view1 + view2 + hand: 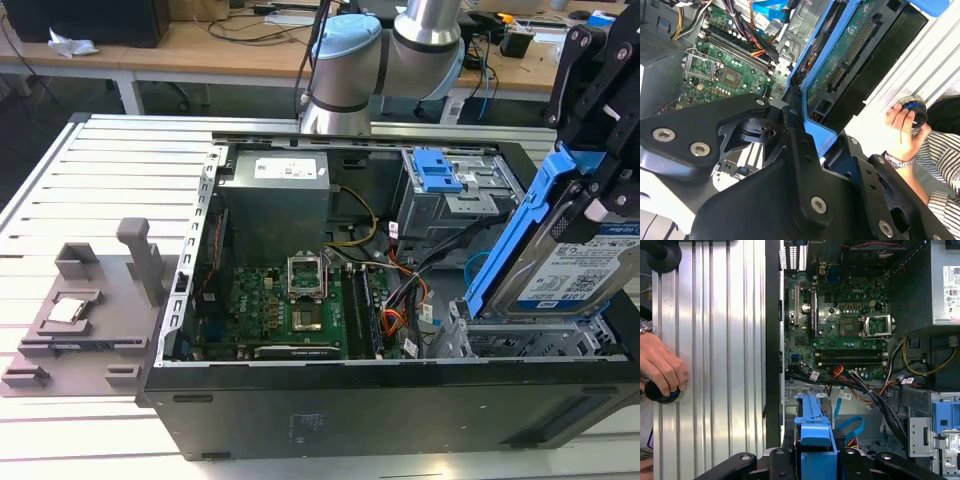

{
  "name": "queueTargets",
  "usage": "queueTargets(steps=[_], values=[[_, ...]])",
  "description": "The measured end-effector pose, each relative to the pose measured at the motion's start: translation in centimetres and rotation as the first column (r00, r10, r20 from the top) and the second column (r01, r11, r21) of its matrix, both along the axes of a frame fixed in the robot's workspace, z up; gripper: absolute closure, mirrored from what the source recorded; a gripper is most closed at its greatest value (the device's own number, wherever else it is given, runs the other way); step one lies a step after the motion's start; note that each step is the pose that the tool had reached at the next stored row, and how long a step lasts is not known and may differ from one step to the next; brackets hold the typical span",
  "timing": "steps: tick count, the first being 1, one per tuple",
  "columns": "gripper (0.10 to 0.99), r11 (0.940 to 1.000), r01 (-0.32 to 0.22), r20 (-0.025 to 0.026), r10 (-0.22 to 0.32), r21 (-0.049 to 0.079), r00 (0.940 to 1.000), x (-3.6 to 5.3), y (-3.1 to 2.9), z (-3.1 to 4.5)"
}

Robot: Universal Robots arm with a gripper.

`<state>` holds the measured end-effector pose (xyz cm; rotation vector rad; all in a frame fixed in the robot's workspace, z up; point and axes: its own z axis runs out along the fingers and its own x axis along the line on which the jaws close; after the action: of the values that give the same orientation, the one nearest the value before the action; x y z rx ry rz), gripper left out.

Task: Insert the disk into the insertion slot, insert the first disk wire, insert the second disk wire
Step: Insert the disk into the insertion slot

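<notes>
The robot's black hand [815, 460] pinches the blue-framed disk [585, 265] by its carrier, holding it tilted just above the silver insertion slot [520, 342] in the open computer case [400, 410], on the exterior view's right.

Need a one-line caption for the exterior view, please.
The gripper holds the disk, tilted in its blue carrier, over the insertion slot in the open computer case.
</notes>
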<state>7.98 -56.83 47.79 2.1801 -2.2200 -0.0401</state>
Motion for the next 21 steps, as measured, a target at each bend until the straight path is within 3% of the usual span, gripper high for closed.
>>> queueTargets(steps=[21], values=[[0.718,1.0,0.0,0.0,0.0,0.0,1.0,0.0,0.01,-1.59]])
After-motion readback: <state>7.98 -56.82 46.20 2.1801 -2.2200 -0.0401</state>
